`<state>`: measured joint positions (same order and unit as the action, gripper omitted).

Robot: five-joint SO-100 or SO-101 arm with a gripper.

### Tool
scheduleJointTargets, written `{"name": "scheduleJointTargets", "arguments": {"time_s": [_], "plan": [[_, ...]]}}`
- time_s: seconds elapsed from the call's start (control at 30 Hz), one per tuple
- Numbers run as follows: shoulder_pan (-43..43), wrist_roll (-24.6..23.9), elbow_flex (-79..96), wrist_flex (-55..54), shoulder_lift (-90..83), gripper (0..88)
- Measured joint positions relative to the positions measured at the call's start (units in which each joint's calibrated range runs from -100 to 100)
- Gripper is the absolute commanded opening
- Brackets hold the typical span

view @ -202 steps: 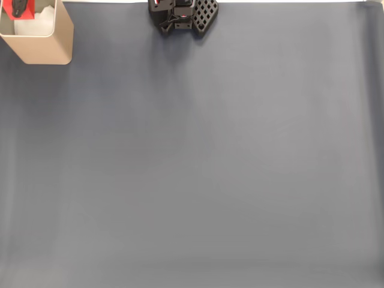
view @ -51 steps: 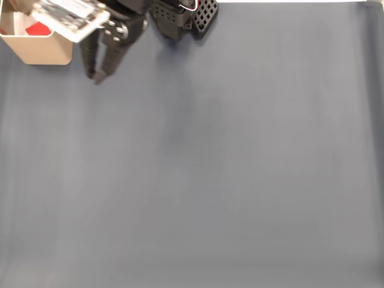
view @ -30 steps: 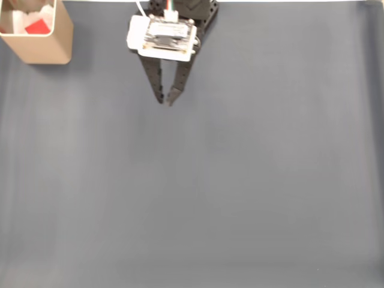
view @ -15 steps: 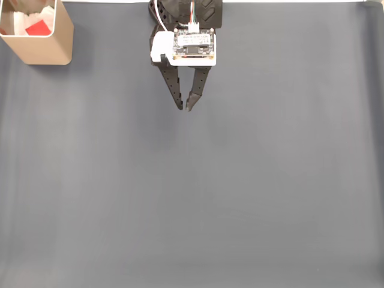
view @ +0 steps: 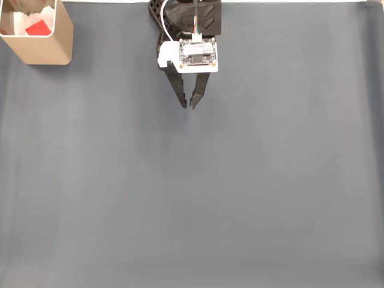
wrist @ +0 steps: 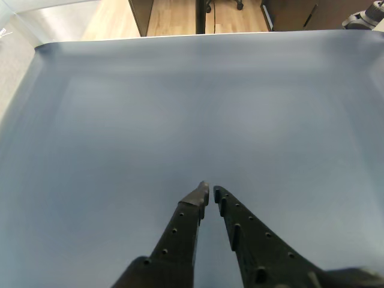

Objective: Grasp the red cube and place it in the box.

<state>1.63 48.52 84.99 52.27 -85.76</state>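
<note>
Plainly, step: judging by how things lie, the placing is done and the arm is on the way to rest; nothing of the grasp remains to do
Red cube: the red cube (view: pixel 38 27) lies inside the box (view: pixel 45 51), at about 10 o'clock from the middle of the fixed view, up in the far corner; pale scraps of something sit around it inside, too small to name
Box: stands upright on the grey mat (view: pixel 240 192), well apart from the arm
Gripper: the gripper (view: pixel 188 105) hangs near the top of the fixed view at about 12 o'clock, fingers pointing toward 6; the tips stand a sliver apart, almost closed, with nothing between them; the wrist view shows the same, the gripper (wrist: pixel 209 192) with bare mat under it
Board: a white circuit board (view: pixel 195 55) rides on the wrist, just above the fingers
Next move: by my reading, only a fold back toward the base (view: pixel 192 15) at 12 o'clock; it calls for no contact with the mat and no swing toward the box at 10 o'clock
</note>
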Motion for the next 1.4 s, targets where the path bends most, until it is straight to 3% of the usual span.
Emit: {"name": "scheduleJointTargets", "arguments": {"time_s": [0.87, 1.4], "plan": [[-1.78, -0.88, 13.74, -0.24, -10.94, 0.0], [-1.78, -2.54, 14.38, 15.35, -13.55, 0.0]]}}
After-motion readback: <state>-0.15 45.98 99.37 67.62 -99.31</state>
